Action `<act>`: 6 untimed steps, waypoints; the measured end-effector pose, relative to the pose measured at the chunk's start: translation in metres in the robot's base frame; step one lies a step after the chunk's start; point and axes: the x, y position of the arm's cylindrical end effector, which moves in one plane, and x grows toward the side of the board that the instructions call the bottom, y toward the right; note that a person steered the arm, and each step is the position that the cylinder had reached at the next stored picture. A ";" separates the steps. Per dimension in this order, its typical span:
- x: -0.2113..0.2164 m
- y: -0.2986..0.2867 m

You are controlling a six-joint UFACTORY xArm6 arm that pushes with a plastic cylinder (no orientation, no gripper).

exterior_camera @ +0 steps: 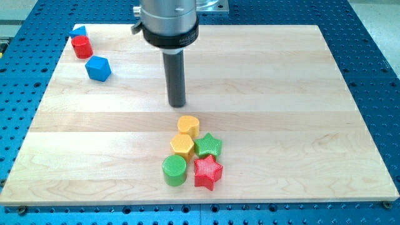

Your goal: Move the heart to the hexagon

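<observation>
Nearest the view's bottom, a green round block (pixel 174 170) and a red star (pixel 208 172) sit side by side on the table (pixel 300 112). Just behind them a yellow hexagon (pixel 182 145) touches a green star (pixel 209 146), and the yellow heart (pixel 188 125) rests against the hexagon's far side. My tip (pixel 178 104) stands just beyond the heart, apart from it. I have no hand, only the rod. Far at the view's top left lie a blue hexagon-like block (pixel 98 69), a red round block (pixel 81 47) and a small blue block (pixel 79 31).
</observation>
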 end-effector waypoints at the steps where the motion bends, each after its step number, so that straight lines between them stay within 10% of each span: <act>1: 0.012 0.020; 4: 0.035 0.034; 6: -0.003 -0.119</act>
